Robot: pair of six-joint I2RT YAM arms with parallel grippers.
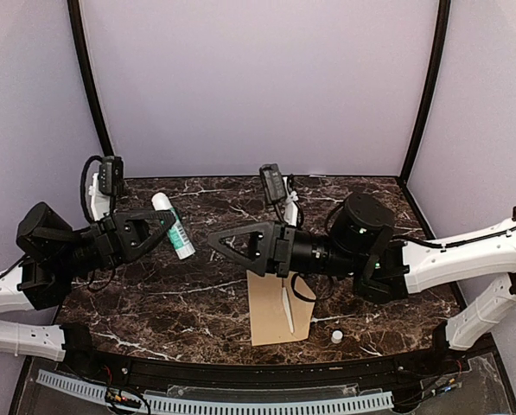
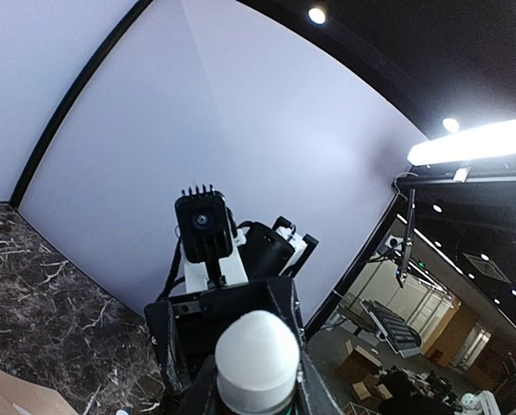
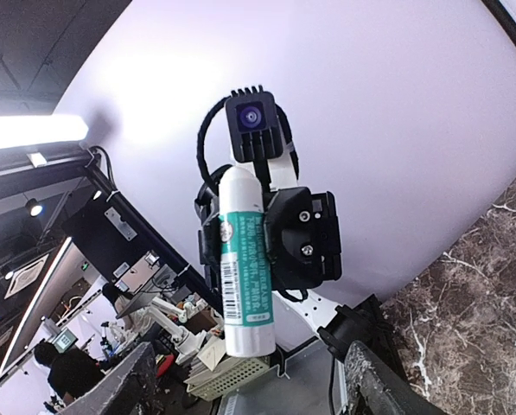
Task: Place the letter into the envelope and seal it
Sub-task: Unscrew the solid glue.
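Observation:
The kraft-brown envelope (image 1: 273, 313) lies flat on the marble table near the front edge. A thin white strip (image 1: 287, 309) lies along it, and its corner shows in the left wrist view (image 2: 5, 394). No more of the letter shows. My left gripper (image 1: 158, 227) is shut on a white glue stick with a green label (image 1: 174, 227) and holds it above the table. In the left wrist view the stick's white end (image 2: 258, 350) sits in the left gripper (image 2: 258, 385). My right gripper (image 1: 216, 243) is open, pointing at the stick (image 3: 245, 268). Its fingertips (image 3: 130, 386) stand wide apart.
A small white round cap (image 1: 336, 335) lies on the table right of the envelope. Black frame posts (image 1: 90, 86) stand at the back corners before lilac walls. The right arm (image 1: 361, 242) hangs over the envelope's far end.

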